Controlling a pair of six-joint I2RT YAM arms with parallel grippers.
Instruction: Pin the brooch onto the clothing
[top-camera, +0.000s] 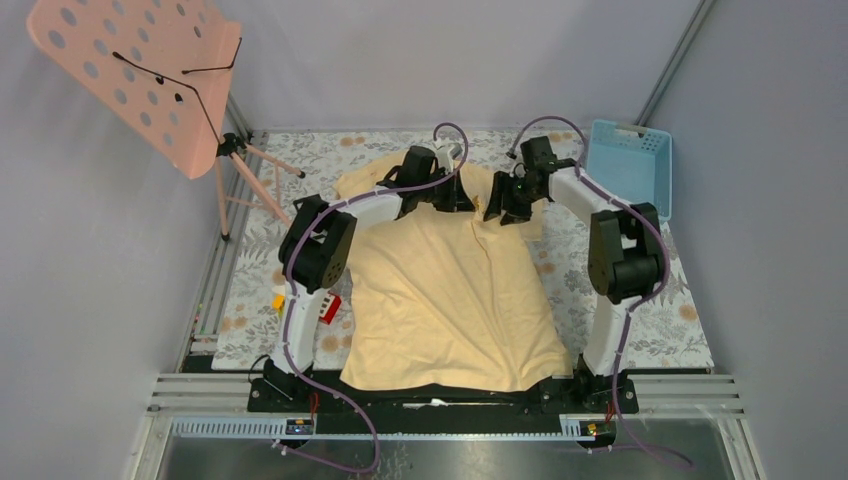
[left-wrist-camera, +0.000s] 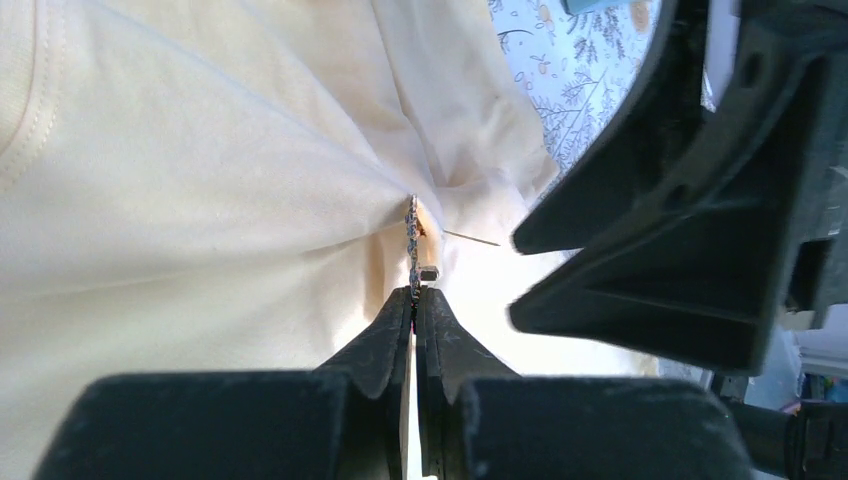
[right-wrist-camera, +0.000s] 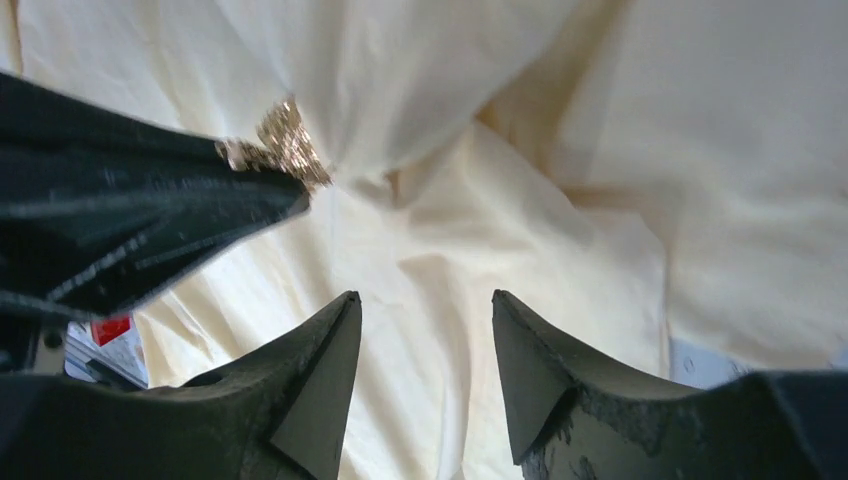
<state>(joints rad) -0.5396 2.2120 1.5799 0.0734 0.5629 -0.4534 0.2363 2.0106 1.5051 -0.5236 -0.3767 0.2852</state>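
Note:
The pale yellow-cream T-shirt (top-camera: 450, 290) lies spread on the table, bunched near its far right shoulder. My left gripper (left-wrist-camera: 415, 292) is shut on the brooch (left-wrist-camera: 412, 245), seen edge-on, pressed into a pucker of the shirt (left-wrist-camera: 200, 200), with its thin pin sticking out to the right. In the right wrist view the brooch (right-wrist-camera: 285, 145) glints at the tips of the left fingers (right-wrist-camera: 150, 230) against the cloth (right-wrist-camera: 560, 180). My right gripper (right-wrist-camera: 425, 300) is open and empty, just over the fabric beside the brooch. In the top view both grippers, left (top-camera: 470, 198) and right (top-camera: 498, 208), meet over the upper part of the shirt.
A light blue basket (top-camera: 628, 165) stands at the far right. A pink perforated music stand (top-camera: 150, 70) leans at the far left. A red toy (top-camera: 330, 308) with a yellow piece lies by the left arm. The table has a floral cloth (top-camera: 660, 320).

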